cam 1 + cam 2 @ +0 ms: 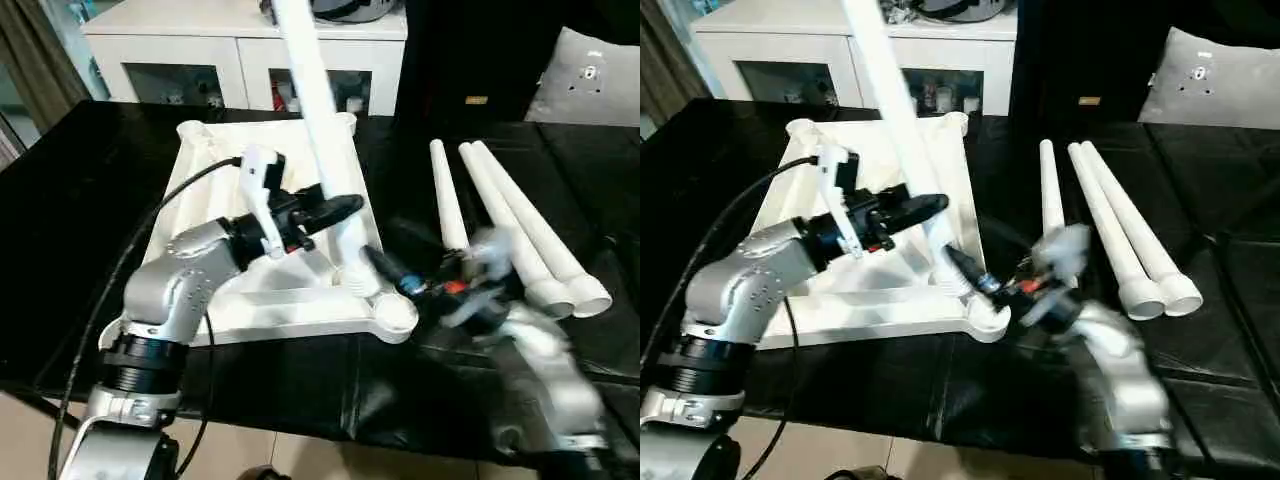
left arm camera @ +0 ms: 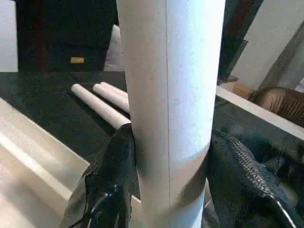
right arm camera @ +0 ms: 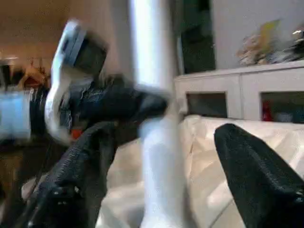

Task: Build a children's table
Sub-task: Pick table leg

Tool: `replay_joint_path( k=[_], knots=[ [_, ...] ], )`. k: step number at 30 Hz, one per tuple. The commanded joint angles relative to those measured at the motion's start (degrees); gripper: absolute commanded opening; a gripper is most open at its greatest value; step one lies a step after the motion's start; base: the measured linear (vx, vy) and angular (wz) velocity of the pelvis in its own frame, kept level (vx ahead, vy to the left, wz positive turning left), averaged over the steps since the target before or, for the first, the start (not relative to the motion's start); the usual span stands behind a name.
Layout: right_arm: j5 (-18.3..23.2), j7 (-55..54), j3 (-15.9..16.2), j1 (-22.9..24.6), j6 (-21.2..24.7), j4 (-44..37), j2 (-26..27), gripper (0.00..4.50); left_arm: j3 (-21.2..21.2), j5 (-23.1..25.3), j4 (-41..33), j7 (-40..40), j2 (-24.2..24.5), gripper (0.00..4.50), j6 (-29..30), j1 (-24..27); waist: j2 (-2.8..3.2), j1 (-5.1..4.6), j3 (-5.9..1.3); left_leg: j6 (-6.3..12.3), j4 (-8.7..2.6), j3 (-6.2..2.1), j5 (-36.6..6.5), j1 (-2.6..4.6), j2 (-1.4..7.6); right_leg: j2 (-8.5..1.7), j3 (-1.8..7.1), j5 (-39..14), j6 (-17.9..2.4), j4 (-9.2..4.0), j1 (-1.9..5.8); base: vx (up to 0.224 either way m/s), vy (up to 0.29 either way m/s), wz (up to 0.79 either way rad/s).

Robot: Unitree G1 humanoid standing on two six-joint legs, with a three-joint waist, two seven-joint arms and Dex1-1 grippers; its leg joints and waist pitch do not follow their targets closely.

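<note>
My left gripper [image 1: 335, 208] clamps the upright leg [image 1: 318, 110] above the top [image 1: 300, 300]; my right gripper [image 1: 385, 268] stands apart beside its base.

Even indoor light; motion-blurred right arm [image 1: 520, 330]

Table top [image 1: 262, 305]: white moulded plastic, ribbed, smooth with a soft sheen.
Upright leg [image 2: 171, 114]: white plastic tube, matt, faint seam line along its length.
Three loose legs [image 1: 520, 235]: same white plastic, smooth, open hollow ends.
Work surface [image 1: 80, 220]: black sheet covering, glossy, creased and reflective.
Left gripper fingers [image 2: 111, 190]: black, partly shiny like wrapped film, partly knurled.
Right gripper fingers [image 3: 259, 183]: black, matt, finely textured.
Forearm [image 1: 180, 280]: brushed silver metal, satin.
Cabinet [image 1: 240, 45]: white painted panels, glass-fronted doors.
Cushion [image 1: 1215, 85]: grey-white cloth, soft matt weave.
</note>
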Motion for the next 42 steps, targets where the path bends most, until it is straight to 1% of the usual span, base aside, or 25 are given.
replay_joint_path(
  k=[1, 6, 7, 10, 11, 13, 14, 15, 17, 20, 21, 22, 24, 27, 28, 29, 31, 32, 33, 35, 36, 38, 39, 40, 42],
  knots=[
    [4.5, -2.9, -3.8, -1.2, 5.9, -1.1, -1.6, 3.92, 1.0, -1.3, -0.5, -1.2, 1.0, 1.92, 0.8, -1.3, -0.22, 0.03, -3.83, 6.64, -4.61, -1.67, 0.5, 0.23, 5.23, -5.59, 3.06, 1.3, -15.7, -3.73, 3.22, 0.000, 0.000, 0.00],
    [11.1, -2.9, -7.1, -2.4, 14.3, -1.7, -6.6, 4.31, 0.2, -2.7, -2.2, -4.4, 2.8, 1.92, 2.7, -1.5, -0.35, 0.13, -3.90, 6.35, -4.37, -1.35, 1.5, 0.05, 4.84, -5.59, 3.00, 1.2, -15.4, -3.86, 3.36, 0.000, 0.000, 0.00],
    [11.5, -2.5, -7.2, -2.5, 14.9, -1.9, -7.3, 4.43, 0.2, -2.9, -2.4, -4.7, 3.0, 1.92, 3.0, -1.5, -0.36, 0.23, -3.96, 6.38, -4.28, -1.36, 2.2, -0.02, 4.87, -5.58, 2.95, 1.5, -15.2, -3.78, 3.44, 0.000, 0.000, 0.00],
    [11.4, -0.8, -7.0, -2.6, 17.2, -2.9, -9.8, 4.43, 0.1, -3.6, -3.2, -6.6, 3.6, 1.92, 3.4, -1.7, -0.76, 0.26, -3.95, 6.78, -4.25, -1.28, 2.6, -0.09, 4.87, -5.57, 2.86, 1.7, -15.4, -3.76, 3.41, 0.000, 0.000, 0.00],
    [11.3, -0.1, -6.6, -2.6, 17.9, -3.3, -10.6, 4.43, -0.1, -3.7, -3.5, -7.2, 3.9, 1.92, 3.5, -1.8, -0.64, 0.31, -3.93, 6.84, -4.20, -1.27, 2.8, -0.11, 4.87, -5.57, 2.84, 1.4, -15.4, -3.74, 3.33, 0.000, 0.000, 0.00],
    [10.6, 2.1, -4.9, -2.2, 19.9, -4.7, -13.1, 4.50, -1.0, -4.2, -4.2, -9.7, 5.0, 1.89, 3.3, -1.9, -0.72, 0.40, -3.89, 6.87, -4.22, -1.29, 2.4, -0.06, 4.86, -5.57, 2.83, 0.1, -15.2, -3.84, 3.39, 0.000, 0.000, 0.00],
    [10.1, 3.4, -4.0, -2.0, 20.3, -5.2, -14.1, 4.50, -1.4, -4.3, -4.4, -10.7, 5.4, 1.88, 3.3, -2.0, -0.95, 0.39, -3.83, 7.05, -4.23, -1.22, 2.5, -0.11, 4.84, -5.55, 2.88, -0.2, -14.9, -3.88, 3.37, 0.000, 0.000, 0.00],
    [10.1, 3.4, -4.0, -2.0, 20.3, -5.2, -14.1, 4.50, -1.4, -4.3, -4.4, -10.7, 5.4, 1.88, 3.3, -2.0, -0.87, 0.40, -3.85, 7.14, -4.16, -1.21, 2.7, -0.10, 4.85, -5.60, 2.84, -0.6, -14.8, -3.88, 3.37, 0.000, 0.000, 0.00],
    [8.8, 6.6, -1.5, -1.8, 21.0, -6.5, -16.8, 4.50, -1.8, -4.2, -4.4, -11.8, 6.1, 1.87, 4.0, -2.9, -1.01, 0.42, -3.84, 7.24, -4.11, -1.16, 2.8, -0.18, 4.79, -5.62, 2.81, -1.3, -14.7, -3.95, 3.34, 0.000, 0.000, 0.00],
    [8.5, 6.9, -0.6, -2.5, 21.5, -6.5, -17.8, 4.50, -1.9, -4.5, -4.6, -12.3, 6.2, 1.87, 4.7, -3.5, -0.94, 0.44, -3.83, 7.07, -4.11, -1.24, 2.8, -0.08, 4.92, -5.61, 2.83, -1.8, -14.6, -3.99, 3.24, 0.000, 0.000, 0.00],
    [8.5, 6.9, 0.1, -3.6, 22.1, -6.1, -18.4, 4.50, -2.0, -5.0, -4.7, -12.9, 6.3, 1.87, 5.4, -4.0, -1.31, 0.38, -3.85, 7.09, -4.11, -1.18, 2.7, -0.10, 4.90, -5.61, 2.83, -1.7, -14.8, -4.01, 3.25, 0.000, 0.000, 0.00],
    [8.5, 6.9, 0.1, -3.6, 22.1, -6.1, -18.4, 4.50, -2.0, -5.0, -4.7, -12.9, 6.3, 1.87, 5.4, -4.0, -1.19, 0.43, -3.89, 6.97, -4.11, -1.21, 2.9, -0.05, 4.86, -5.62, 2.81, -1.7, -14.9, -3.88, 3.28, 0.000, 0.000, 0.00],
    [8.3, 9.4, 2.4, -5.2, 23.6, -6.5, -19.6, 4.50, -3.5, -4.9, -5.4, -15.1, 6.8, 1.87, 5.1, -4.4, -1.16, 0.43, -3.93, 7.24, -4.02, -1.22, 3.6, -0.05, 4.79, -5.50, 2.78, -1.4, -14.9, -3.81, 3.29, 0.000, 0.000, 0.00],
    [7.9, 10.6, 3.4, -5.5, 24.0, -6.6, -20.1, 4.50, -4.1, -4.7, -5.7, -16.0, 7.1, 1.87, 4.8, -4.5, -1.08, 0.53, -4.02, 7.82, -3.87, -1.19, 4.5, -0.06, 4.92, -5.61, 2.81, 0.2, -15.3, -3.56, 3.21, 0.000, 0.000, 0.00],
    [6.4, 12.2, 5.3, -6.3, 23.9, -6.0, -21.0, 4.50, -5.1, -3.8, -5.8, -16.8, 7.2, 1.87, 4.1, -5.0, -1.27, 0.46, -4.03, 8.03, -3.86, -1.18, 4.8, -0.17, 4.88, -5.60, 2.81, 0.7, -15.4, -3.54, 3.28, 0.000, 0.000, 0.00],
    [4.0, 14.2, 7.9, -8.2, 23.6, -4.5, -22.0, 4.50, -6.9, -2.1, -5.9, -18.2, 7.9, 1.87, 3.0, -6.1, -1.25, 0.52, -4.11, 8.29, -3.75, -1.19, 5.2, -0.17, 4.78, -5.49, 2.70, 1.1, -15.5, -3.44, 3.29, 0.000, 0.000, 0.00],
    [3.4, 14.8, 8.8, -9.1, 23.8, -3.7, -22.1, 4.50, -7.7, -1.2, -5.9, -18.8, 8.2, 1.87, 2.5, -6.5, -1.46, 0.43, -4.09, 8.49, -3.76, -1.14, 5.1, -0.11, 4.83, -5.50, 2.73, 0.8, -15.4, -3.53, 3.24, 0.000, 0.000, 0.00],
    [3.2, 15.0, 9.2, -9.9, 24.0, -3.2, -22.1, 4.50, -8.2, -0.7, -6.0, -19.2, 8.4, 1.87, 2.2, -6.8, -1.32, 0.45, -4.01, 8.23, -3.79, -1.11, 5.0, -0.13, 4.84, -5.59, 2.75, 0.2, -15.5, -3.51, 3.25, 0.000, 0.000, 0.00],
    [2.9, 15.2, 9.8, -10.6, 24.3, -2.7, -22.1, 4.50, -8.6, -0.3, -6.0, -19.4, 8.4, 1.87, 2.0, -7.1, -1.48, 0.47, -4.01, 8.06, -3.81, -1.12, 4.7, -0.09, 4.95, -5.62, 2.77, 0.0, -15.6, -3.53, 3.28, 0.000, 0.000, 0.00],
    [2.6, 15.4, 10.3, -11.3, 24.5, -2.2, -22.1, 4.14, -9.0, 0.1, -6.0, -19.6, 8.5, 1.86, 1.7, -7.4, -1.47, 0.42, -4.03, 7.97, -3.77, -1.09, 4.8, -0.07, 4.87, -5.59, 2.76, 0.0, -15.7, -3.47, 3.33, 0.000, 0.000, 0.00],
    [2.5, 15.8, 10.8, -11.9, 24.7, -1.7, -22.1, 4.14, -9.4, 0.4, -5.9, -19.9, 8.5, 1.86, 1.5, -7.7, -1.60, 0.46, -4.05, 7.93, -3.77, -1.08, 4.9, -0.09, 4.93, -5.64, 2.79, 0.2, -15.7, -3.42, 3.36, 0.000, 0.000, 0.00],
    [2.4, 16.5, 11.5, -12.8, 25.1, -0.8, -22.1, 3.87, -10.1, 1.1, -5.8, -20.2, 8.6, 1.86, 0.8, -8.2, -1.58, 0.48, -4.22, 8.17, -3.66, -1.09, 6.0, -0.13, 4.87, -5.56, 2.71, 1.3, -15.8, -3.21, 3.35, 0.000, 0.000, 0.00],
    [2.0, 16.9, 12.0, -13.1, 25.1, -0.4, -22.1, 3.76, -10.5, 1.3, -5.8, -20.4, 8.6, 1.86, 0.7, -8.5, -1.84, 0.49, -4.21, 8.27, -3.66, -1.04, 6.1, -0.14, 4.91, -5.58, 2.72, 1.7, -15.8, -3.22, 3.36, 0.000, 0.000, 0.00],
    [1.5, 17.2, 12.6, -13.4, 24.9, 0.1, -22.0, 3.69, -10.8, 1.5, -5.8, -20.5, 8.5, 1.86, 0.5, -8.7, -1.66, 0.50, -4.28, 8.31, -3.61, -1.10, 6.5, -0.09, 4.89, -5.57, 2.64, 2.0, -16.1, -3.05, 3.31, 0.000, 0.000, 0.00],
    [1.0, 17.6, 13.0, -13.7, 24.7, 0.6, -21.9, 3.64, -11.0, 1.5, -5.7, -20.6, 8.3, 1.86, 0.3, -9.0, -1.74, 0.53, -4.28, 8.45, -3.58, -1.07, 6.4, -0.06, 4.93, -5.62, 2.66, 2.1, -16.3, -3.00, 3.28, 0.000, 0.000, 0.00]
  ],
)
